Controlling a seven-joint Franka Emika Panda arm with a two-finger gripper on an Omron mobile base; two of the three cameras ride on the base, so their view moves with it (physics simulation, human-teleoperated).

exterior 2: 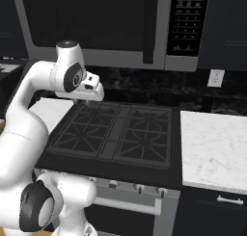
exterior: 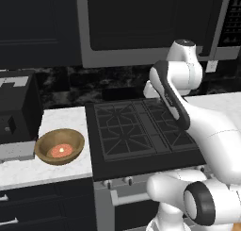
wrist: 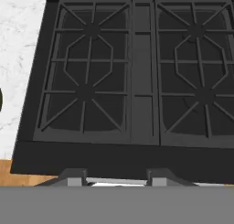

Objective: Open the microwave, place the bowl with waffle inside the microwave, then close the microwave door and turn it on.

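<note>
From the left, the bowl (exterior: 60,146) with its waffle (exterior: 60,151) waits on the bench (exterior: 66,171) beside the stove (exterior: 141,131). From the right, the microwave door (exterior 2: 91,25) is shut; reaching its handle (exterior 2: 150,25) squarely seems wise. Hand view: claw (wrist: 117,176) apparently parted, empty.

The arm (exterior: 207,126) was glossy white, built of rounded, tube-like links with bulbous housings. Dark grey rings and caps marked its joints (exterior: 200,204), and a black band ran along one link's edge. A dark round disc with a small pale marking sat on the upper joint (exterior 2: 73,78). Two small grey fingers (wrist: 73,176) had flat, angular tips.
</note>
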